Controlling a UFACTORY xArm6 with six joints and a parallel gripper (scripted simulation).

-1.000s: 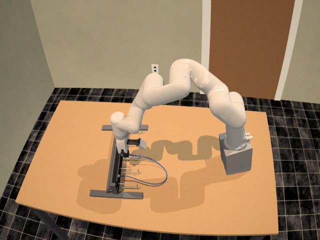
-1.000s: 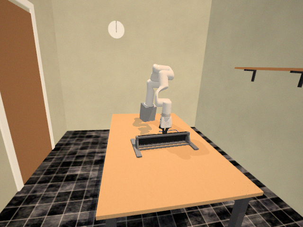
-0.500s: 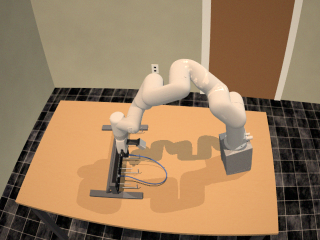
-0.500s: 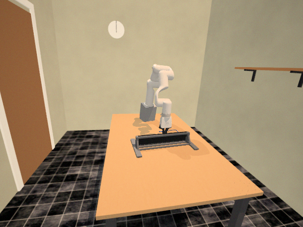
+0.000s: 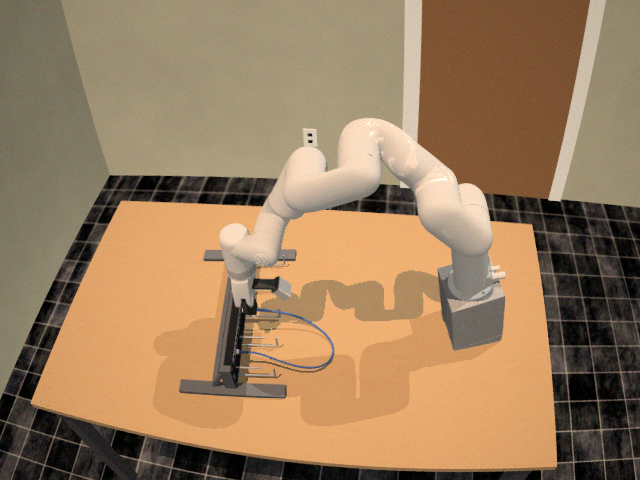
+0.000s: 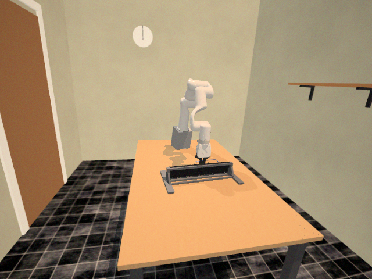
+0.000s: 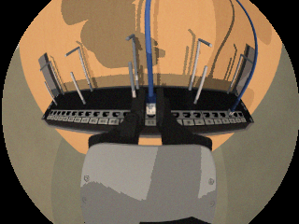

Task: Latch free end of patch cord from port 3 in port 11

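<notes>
The xArm gripper [image 7: 149, 126] hangs over the patch-panel rack [image 5: 225, 330], which stands on two flat feet toward the table's [image 5: 423, 413] left edge. Its jaws are clenched on the clear plug [image 7: 149, 111] at the free end of the blue patch cord [image 5: 323, 338]. In the wrist view the plug sits at the row of ports, about the middle of the panel; how deep it sits cannot be told. The cord loops out over the table toward the arm's base side and returns to a port near the rack's front end.

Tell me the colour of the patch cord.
Blue; the patch cord shows best in the top view.
</notes>
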